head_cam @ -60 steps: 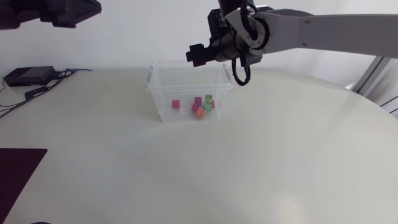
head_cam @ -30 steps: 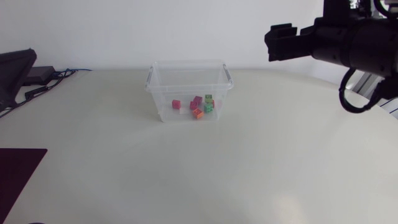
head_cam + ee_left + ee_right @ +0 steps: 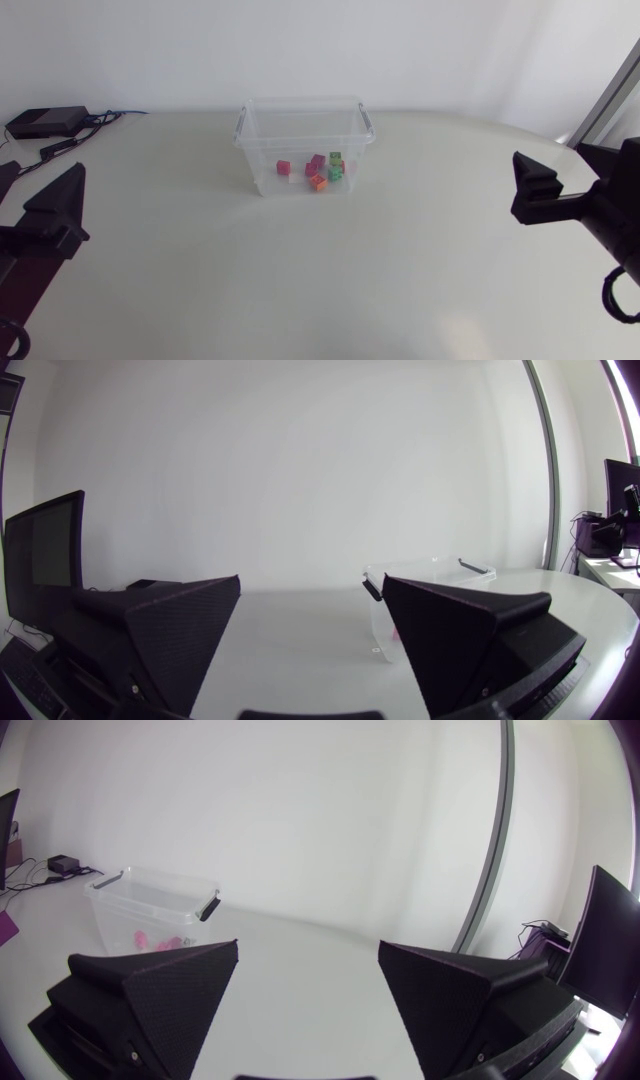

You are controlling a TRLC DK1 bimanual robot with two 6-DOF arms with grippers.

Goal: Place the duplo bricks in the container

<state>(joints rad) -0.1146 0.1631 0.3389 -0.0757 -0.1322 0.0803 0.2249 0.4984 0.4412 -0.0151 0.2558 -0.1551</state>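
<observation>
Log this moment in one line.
bricks: in container | left pincer: open, empty, left side | right pincer: open, empty, right side | task: looks done

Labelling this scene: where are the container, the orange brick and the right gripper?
container [image 3: 264, 166], head view, bare front wall.
orange brick [image 3: 320, 183], head view, top face.
right gripper [image 3: 308, 946], right wrist view, midway between its open fingertips.

Clear plastic container with handles [image 3: 305, 135]: one, ahead of both grippers.
Small duplo bricks inside it: about six; they overlap, so the count is unsure.
Pink or magenta bricks [image 3: 283, 167]: two, perhaps three.
Green bricks [image 3: 335, 157]: two.
Orange brick [image 3: 320, 182]: one.
Matte black grippers: two, the left gripper [image 3: 310, 585] and the right gripper [image 3: 308, 948].
Black box with cables [image 3: 45, 122]: one.
</observation>
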